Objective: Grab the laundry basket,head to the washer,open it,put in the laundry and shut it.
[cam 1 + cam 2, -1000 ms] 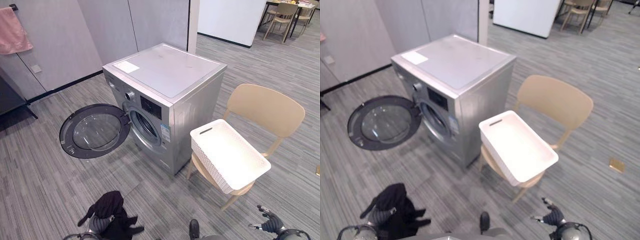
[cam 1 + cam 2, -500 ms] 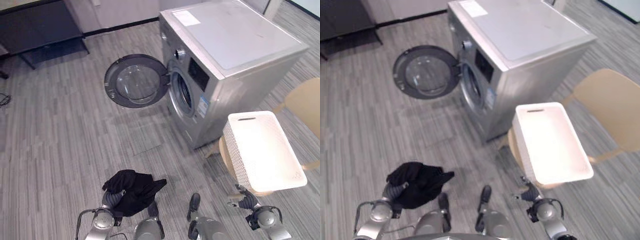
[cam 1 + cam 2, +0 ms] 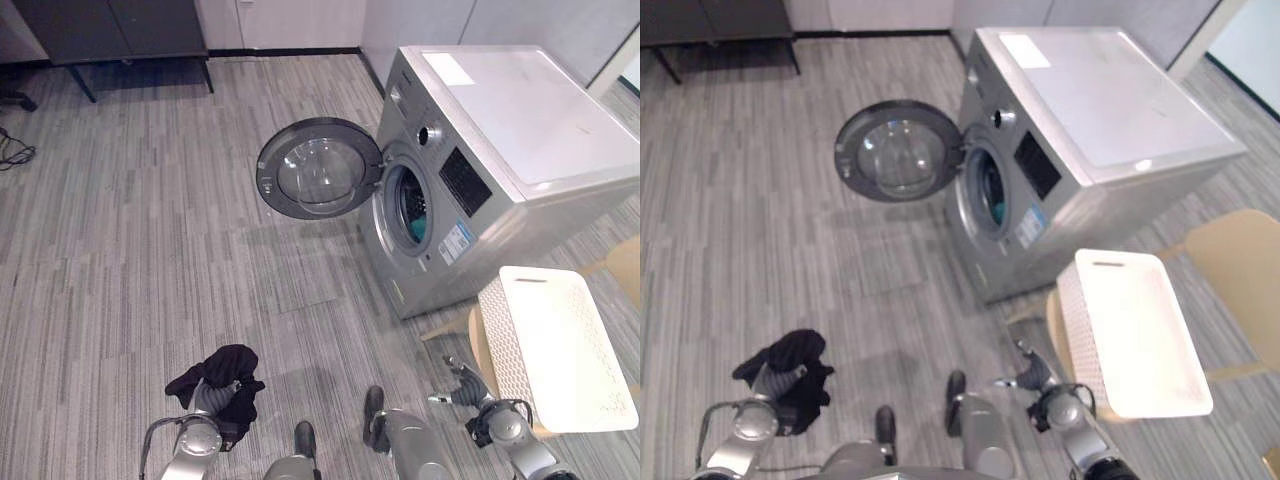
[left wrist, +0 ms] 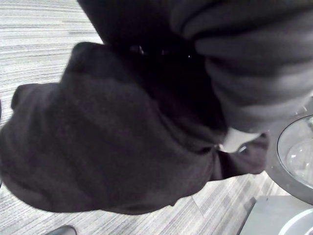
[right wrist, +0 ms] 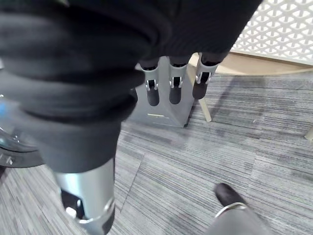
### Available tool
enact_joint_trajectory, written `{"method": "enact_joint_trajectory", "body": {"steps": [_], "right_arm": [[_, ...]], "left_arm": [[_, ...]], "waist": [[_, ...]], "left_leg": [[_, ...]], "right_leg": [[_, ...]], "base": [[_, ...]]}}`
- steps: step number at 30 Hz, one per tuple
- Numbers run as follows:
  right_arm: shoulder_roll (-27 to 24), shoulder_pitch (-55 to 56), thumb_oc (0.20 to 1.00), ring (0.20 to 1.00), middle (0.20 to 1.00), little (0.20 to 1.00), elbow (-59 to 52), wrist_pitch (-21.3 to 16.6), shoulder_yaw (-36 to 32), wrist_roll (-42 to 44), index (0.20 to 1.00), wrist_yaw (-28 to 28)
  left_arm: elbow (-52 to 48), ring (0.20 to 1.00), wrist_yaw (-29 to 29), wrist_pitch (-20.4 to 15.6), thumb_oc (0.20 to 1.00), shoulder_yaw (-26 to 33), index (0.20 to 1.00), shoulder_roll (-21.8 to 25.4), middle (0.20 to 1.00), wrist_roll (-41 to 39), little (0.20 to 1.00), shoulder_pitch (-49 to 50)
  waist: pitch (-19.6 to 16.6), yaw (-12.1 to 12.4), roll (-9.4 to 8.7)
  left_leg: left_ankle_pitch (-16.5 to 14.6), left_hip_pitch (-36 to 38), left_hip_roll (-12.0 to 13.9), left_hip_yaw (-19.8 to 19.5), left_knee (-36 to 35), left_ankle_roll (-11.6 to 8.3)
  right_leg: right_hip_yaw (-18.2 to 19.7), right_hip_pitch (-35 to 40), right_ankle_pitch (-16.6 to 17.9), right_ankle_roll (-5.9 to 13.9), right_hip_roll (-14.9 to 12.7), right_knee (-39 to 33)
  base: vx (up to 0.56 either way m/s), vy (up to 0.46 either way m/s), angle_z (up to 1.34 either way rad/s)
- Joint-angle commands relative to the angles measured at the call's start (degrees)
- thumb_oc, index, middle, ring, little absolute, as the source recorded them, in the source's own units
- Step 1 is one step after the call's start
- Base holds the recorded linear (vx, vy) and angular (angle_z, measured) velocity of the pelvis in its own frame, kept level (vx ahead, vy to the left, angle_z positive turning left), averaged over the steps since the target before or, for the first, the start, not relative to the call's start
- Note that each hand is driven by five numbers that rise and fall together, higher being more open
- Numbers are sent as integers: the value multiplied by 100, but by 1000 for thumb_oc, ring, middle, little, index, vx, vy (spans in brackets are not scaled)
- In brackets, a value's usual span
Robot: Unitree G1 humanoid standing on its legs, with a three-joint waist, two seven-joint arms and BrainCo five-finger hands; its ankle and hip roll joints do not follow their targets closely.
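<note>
The silver washer (image 3: 520, 110) stands at the right with its round door (image 3: 320, 170) swung wide open to the left. Something teal (image 3: 415, 225) lies inside the drum. The white laundry basket (image 3: 560, 350) rests on a chair beside the washer, and nothing shows inside it. Low at the left, my left hand (image 3: 207, 398) is shut on a bunched black garment (image 3: 228, 368), which hangs over the hand (image 4: 107, 147). My right hand (image 3: 468, 388) hangs open just left of the basket, its fingers (image 5: 171, 90) straight and holding nothing.
A beige chair (image 3: 1235, 260) carries the basket, and its wooden seat edge (image 5: 254, 63) shows under the basket's lattice wall (image 5: 283, 29). A dark low cabinet (image 3: 120, 25) stands along the far wall. Grey plank floor (image 3: 150, 220) stretches in front of the washer door.
The camera has swung round, so the washer's opening and drum now face me and the basket sits further right. The black garment stays in my left hand.
</note>
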Motion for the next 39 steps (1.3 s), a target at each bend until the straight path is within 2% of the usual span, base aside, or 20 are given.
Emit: {"method": "enact_joint_trajectory", "body": {"steps": [1, 6, 7, 8, 10, 11, 13, 16, 17, 19, 23, 28, 30, 31, 32, 33, 35, 37, 38, 39], "right_arm": [[-103, -143, 1000, 1000, 1000, 1000, 1, -89, 37, -151, 1000, -90], [-174, 18, 1000, 1000, 1000, 1000, 218, -70, -46, -234, 1000, -80], [-194, 22, 1000, 1000, 1000, 1000, 224, -62, -40, -240, 1000, -77], [-239, 14, 1000, 1000, 1000, 1000, 257, -67, -99, -167, 1000, -118], [-263, 19, 1000, 1000, 1000, 1000, 274, -53, -137, -122, 1000, -131], [-283, 14, 1000, 1000, 1000, 1000, 298, -39, -163, -84, 1000, -143], [-310, 14, 1000, 1000, 1000, 1000, 348, -43, -206, -49, 1000, -167], [-323, 24, 1000, 1000, 1000, 1000, 424, -50, -246, -26, 1000, -179], [-308, 57, 1000, 1000, 1000, 1000, 574, -54, -259, -22, 1000, -218], [-284, 99, 1000, 1000, 1000, 1000, 685, -41, -279, -37, 1000, -253], [-231, 136, 1000, 1000, 1000, 1000, 874, -47, -245, -112, 1000, -270], [-195, -6, 1000, 1000, 1000, 1000, 1121, -3, -248, -127, 1000, -313], [-183, 4, 1000, 1000, 1000, 1000, 1119, -4, -292, -104, 1000, -321], [-119, -19, 1000, 1000, 1000, 1000, 1242, -4, -354, -58, 1000, -324], [-38, -129, 1000, 1000, 1000, 1000, 1304, -16, -343, -37, 1000, -305], [-39, -131, 1000, 1000, 1000, 1000, 1305, -16, -344, -37, 1000, -305], [7, -297, 1000, 1000, 1000, 1000, 1280, -25, -285, -72, 1000, -313], [80, -404, 1000, 1000, 1000, 1000, 1218, -37, -276, -60, 1000, -317], [80, -404, 1000, 1000, 1000, 1000, 1218, -37, -276, -60, 1000, -317], [216, -649, 1000, 1000, 1000, 1000, 1315, -36, -197, -53, 1000, -317]], "left_arm": [[-422, 200, 33, -266, 200, -10, 200, 117, 200, -50, 200, -31], [-506, 200, -102, -277, 200, -19, 200, -8, 200, -11, 200, 200], [-536, 200, -125, -251, 200, -17, 200, -40, 200, -31, 200, 266], [-515, 200, -114, -240, 200, -27, 200, -100, 200, -72, 200, 271], [-502, 200, -107, -234, 200, -37, 200, -132, 200, -115, 200, 249], [-487, 200, -113, -233, 200, -62, 200, -146, 200, -131, 200, 217], [-489, 200, -132, -227, 200, -65, 200, -151, 200, -118, 200, 228], [-467, 200, -135, -222, 200, -83, 200, -118, 200, -76, 200, 222], [-448, 200, -151, -227, 200, -93, 200, -109, 200, -67, 200, 208], [-435, 200, -149, -226, 200, -109, 200, -102, 200, -66, 200, 207], [-453, 200, -162, -235, 200, -140, 200, -110, 200, -101, 200, 239], [-435, 200, -141, -230, 200, -225, 200, -120, 200, -250, 200, 142], [-467, 200, -143, -239, 200, -235, 200, -112, 200, -264, 200, 116], [-419, 200, -180, -223, 200, -351, 200, -100, 200, -189, 200, 44], [-382, 200, -186, -234, 200, -386, 200, -63, 200, -135, 200, -29], [-380, 200, -186, -234, 200, -387, 200, -65, 200, -135, 200, -32], [-401, 200, -159, -259, 200, -423, 200, 2, 200, -138, 200, -150], [-477, 200, -121, -281, 200, -448, 200, 19, 200, -157, 200, -187], [-477, 200, -121, -281, 200, -448, 200, 19, 200, -157, 200, -187], [-465, 200, -101, -299, 200, -517, 200, 30, 200, -202, 200, -327]], "waist": [[46, -100, 0], [-256, -193, -56], [-265, -189, -64], [-236, -148, -110], [-192, -104, -147], [-147, -49, -173], [-133, 14, -184], [-136, 37, -192], [-116, 78, -122], [-98, 140, -56], [-96, 249, -14], [-151, 367, 12], [-202, 360, 25], [-306, 312, 8], [-346, 267, -39], [-357, 274, -25], [-368, 256, -47], [-403, 278, 2], [-406, 278, 3], [-430, 261, 94]], "left_leg": [[-949, 157, -220, -353, 472, -138], [-1321, 305, -104, -323, 1238, -408], [-1230, 154, -2, -255, 1776, -463], [-813, -178, 134, -241, 2635, -570], [-674, -420, 177, -256, 2872, -562], [-793, -728, 127, -289, 2965, -494], [-981, -905, 7, -400, 2547, -425], [-801, -1120, -116, -543, 2090, -436], [-313, -1394, -122, -642, 1553, -526], [125, -1470, -83, -752, 962, -601], [455, -1722, 4, -1247, 282, -682], [549, -1882, 138, -1820, 341, -737], [630, -1855, 148, -1725, 471, -703], [568, -1825, 48, -1550, 697, -629], [401, -1671, -42, -1316, 778, -528], [413, -1686, -25, -1316, 770, -531], [222, -1496, -17, -972, 758, -427], [64, -1254, 114, -630, 673, -379], [64, -1256, 115, -630, 673, -380], [-166, -844, 268, -208, 494, -357]], "right_leg": [[-108, 289, 170, 198, -11, -255], [-67, 926, 81, 16, 84, -698], [-5, 1079, 59, -59, 118, -757], [133, 1369, 15, -201, 205, -934], [162, 1500, -18, -267, 210, -1032], [206, 1603, -51, -284, 218, -1138], [303, 1754, -112, -245, 247, -1225], [360, 1831, -171, -219, 258, -1241], [455, 1987, -268, -246, 384, -1282], [565, 2148, -402, -288, 497, -1261], [914, 2332, -741, -335, 628, -998], [1554, 2676, -1246, -369, 620, -517], [1579, 2823, -1308, -320, 532, -506], [1595, 2887, -1290, -230, 309, -314], [1600, 2676, -956, -82, 105, 114], [1607, 2656, -938, -83, 121, 109], [1489, 2326, -425, 62, -62, 595], [1017, 2005, -192, 160, -296, 703], [1017, 2003, -191, 159, -294, 702], [-11, 1554, -300, 100, -521, 536]], "base": [[248, -148, 55], [289, -180, 32], [295, -211, 29], [182, -153, 10], [132, -107, -43], [157, -81, -65], [188, -41, -46], [183, -7, -22], [244, 16, -37], [299, 43, -41], [306, 90, -39], [436, 179, -66], [426, 217, -60], [589, 324, -25], [580, 323, -27], [316, 189, -43], [216, 138, -58], [183, 127, -45], [279, 160, -135], [214, 114, -141]]}}
